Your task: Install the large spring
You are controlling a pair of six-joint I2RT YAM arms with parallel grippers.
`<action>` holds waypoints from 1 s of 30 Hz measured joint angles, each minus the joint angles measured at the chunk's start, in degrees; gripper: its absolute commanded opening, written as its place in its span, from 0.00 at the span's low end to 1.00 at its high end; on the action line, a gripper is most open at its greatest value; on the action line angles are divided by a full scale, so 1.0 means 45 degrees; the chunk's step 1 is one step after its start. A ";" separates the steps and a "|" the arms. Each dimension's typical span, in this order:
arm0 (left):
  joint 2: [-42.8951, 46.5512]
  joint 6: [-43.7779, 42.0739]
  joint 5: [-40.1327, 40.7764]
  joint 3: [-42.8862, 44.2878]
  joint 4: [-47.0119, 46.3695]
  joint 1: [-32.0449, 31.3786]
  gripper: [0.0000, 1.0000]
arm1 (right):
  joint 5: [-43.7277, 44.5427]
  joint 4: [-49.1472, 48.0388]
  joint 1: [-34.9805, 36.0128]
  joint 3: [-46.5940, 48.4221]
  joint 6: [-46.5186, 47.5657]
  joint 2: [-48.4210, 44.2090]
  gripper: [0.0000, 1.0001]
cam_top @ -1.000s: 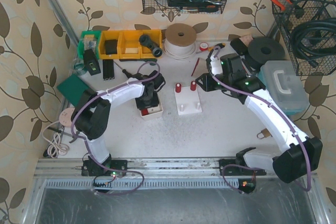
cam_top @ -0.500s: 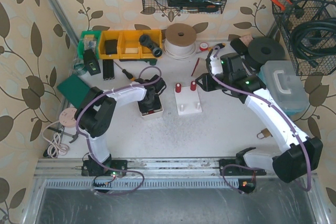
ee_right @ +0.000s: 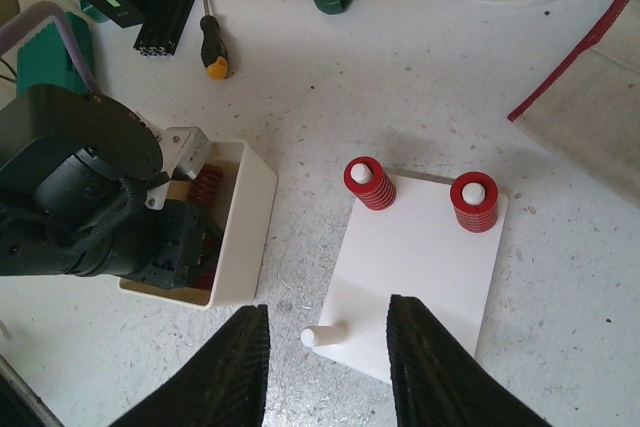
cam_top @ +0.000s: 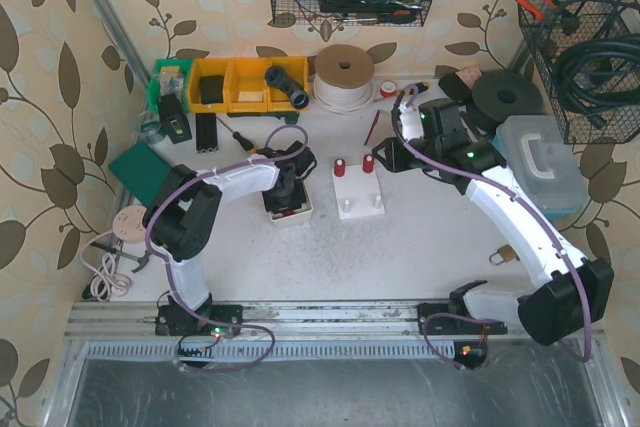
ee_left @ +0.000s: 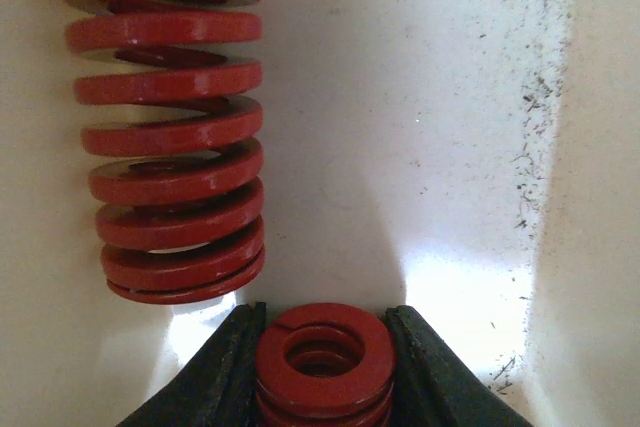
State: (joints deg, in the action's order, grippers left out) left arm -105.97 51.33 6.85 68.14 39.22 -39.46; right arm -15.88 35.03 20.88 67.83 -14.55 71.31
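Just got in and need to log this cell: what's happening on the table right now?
The left gripper is down in the white bin, its fingers closed on one red spring, with a second spring lying beside it. The right gripper hangs open over the white peg plate, where two mounted springs already sit on the far pegs and a near peg is bare.

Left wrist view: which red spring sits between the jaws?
The spring at the bottom edge, seen end-on, a black jaw against each side. The other spring lies lengthwise at upper left, clear of the jaws.
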 measured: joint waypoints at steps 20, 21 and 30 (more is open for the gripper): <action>0.0860 -0.0437 0.0272 0.1938 0.1724 0.0355 0.00 | -0.1175 -0.2045 0.0262 -0.1141 0.0272 -0.0665 0.40; 0.1083 -0.0418 0.0131 0.1923 0.1744 0.0510 0.00 | -0.1219 -0.2336 0.0311 -0.1423 0.0374 -0.0826 0.41; 0.2783 -0.0034 -0.1549 0.1928 0.2016 0.2482 0.00 | -0.0865 -0.4828 0.2327 -0.3497 0.2399 -0.1656 0.42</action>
State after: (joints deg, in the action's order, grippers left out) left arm -93.45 51.18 -0.12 76.82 48.29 -28.29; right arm -19.77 13.30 31.35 52.10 -3.75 63.86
